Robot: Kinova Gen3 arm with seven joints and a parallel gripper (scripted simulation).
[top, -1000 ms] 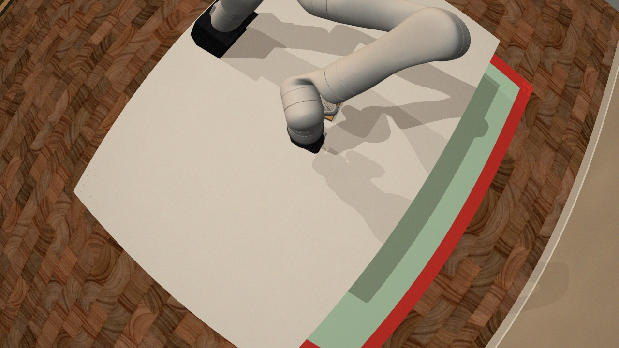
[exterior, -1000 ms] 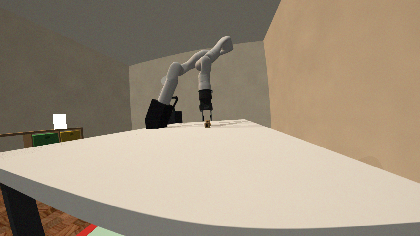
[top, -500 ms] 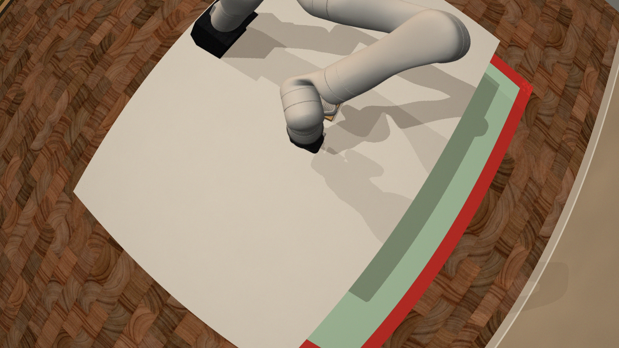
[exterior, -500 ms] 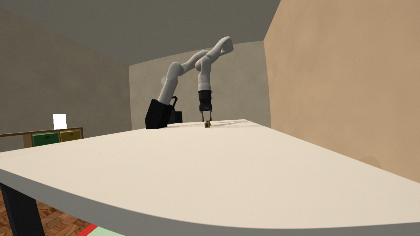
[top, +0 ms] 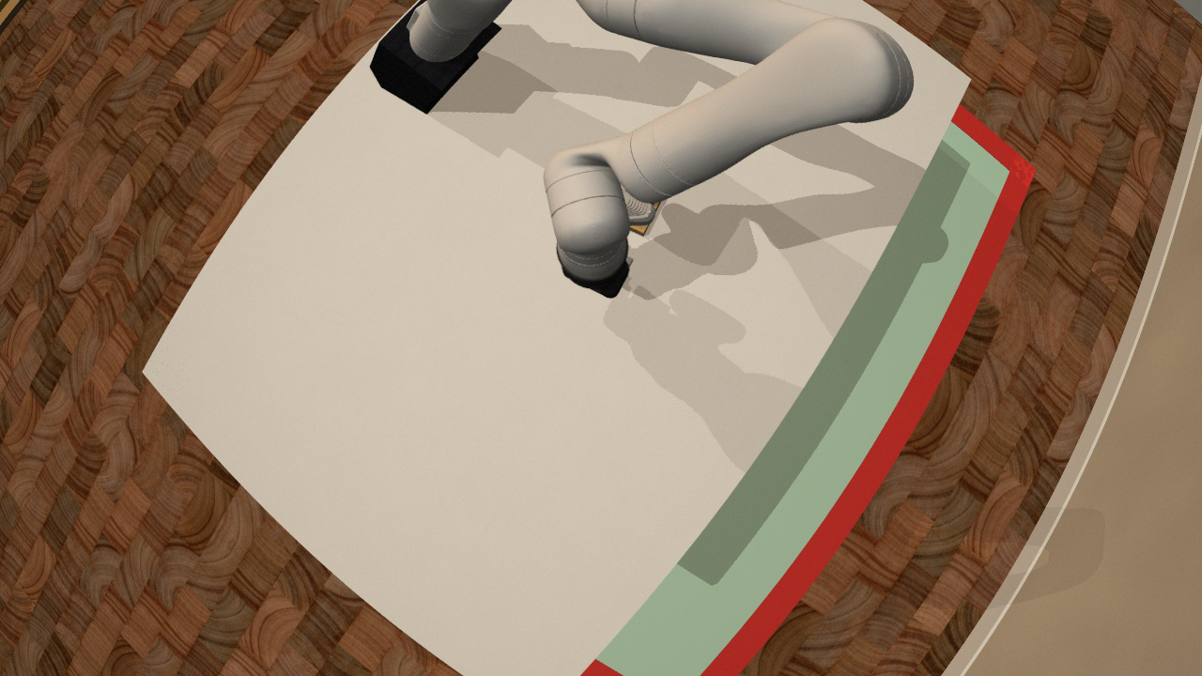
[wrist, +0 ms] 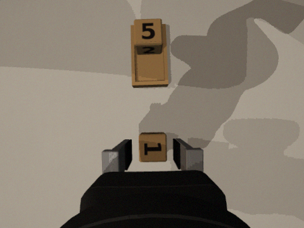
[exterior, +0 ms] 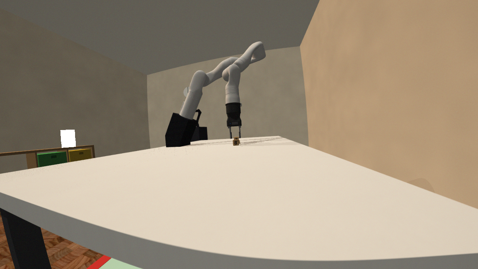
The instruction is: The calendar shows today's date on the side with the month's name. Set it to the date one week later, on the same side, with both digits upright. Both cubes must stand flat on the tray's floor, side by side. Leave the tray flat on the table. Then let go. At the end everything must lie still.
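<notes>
Below the black wrist of a Kinova Gen3 arm, a two-finger gripper points down at a white table, its fingers spread and pinching nothing. A loose wooden calendar cube appears between the fingers in the wrist view, apart from both, with a black "1" turned on its side on the top face. Well apart from that cube, near the top of the wrist view, a shallow wooden tray lies flat on the table. A second wooden cube stands in one end of the tray, showing an upright "5" on top and a "2" on the side facing the loose cube; the other end of the tray is unfilled. Seen from the far end of the table, a small wooden block face bears an "8," though the distance makes it hard to say which cube it belongs to. From above, the arm covers most of the calendar, leaving only a wooden corner visible beside the wrist. Shadows of the arm stretch over the tabletop and a pale green strip with a red border beside the table.
</notes>
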